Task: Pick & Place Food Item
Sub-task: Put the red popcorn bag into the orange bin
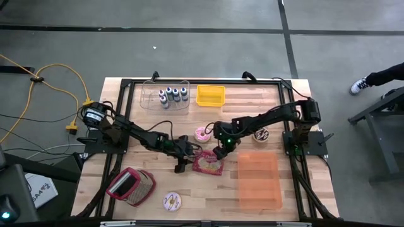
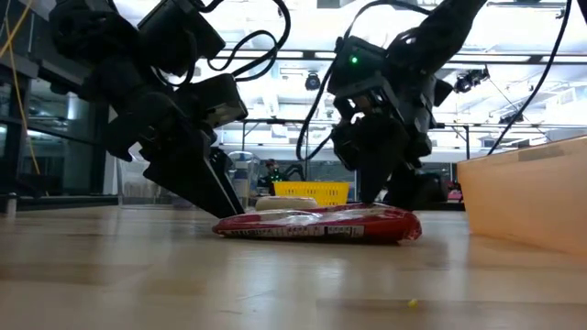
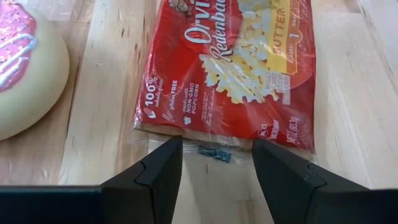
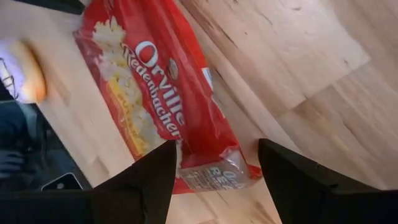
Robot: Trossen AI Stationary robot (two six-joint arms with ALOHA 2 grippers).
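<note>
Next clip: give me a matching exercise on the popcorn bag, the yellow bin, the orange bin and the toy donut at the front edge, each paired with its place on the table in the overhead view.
Things:
1. popcorn bag
2. yellow bin
3. orange bin
4. white-iced donut

Places:
A. far side of the table, beside the clear tray of small bottles
B. right part of the table, near the front
C. table middle, between both grippers
D. front edge, beside the red-and-grey basket

Pairs: 1-C, 2-A, 3-B, 4-D
</note>
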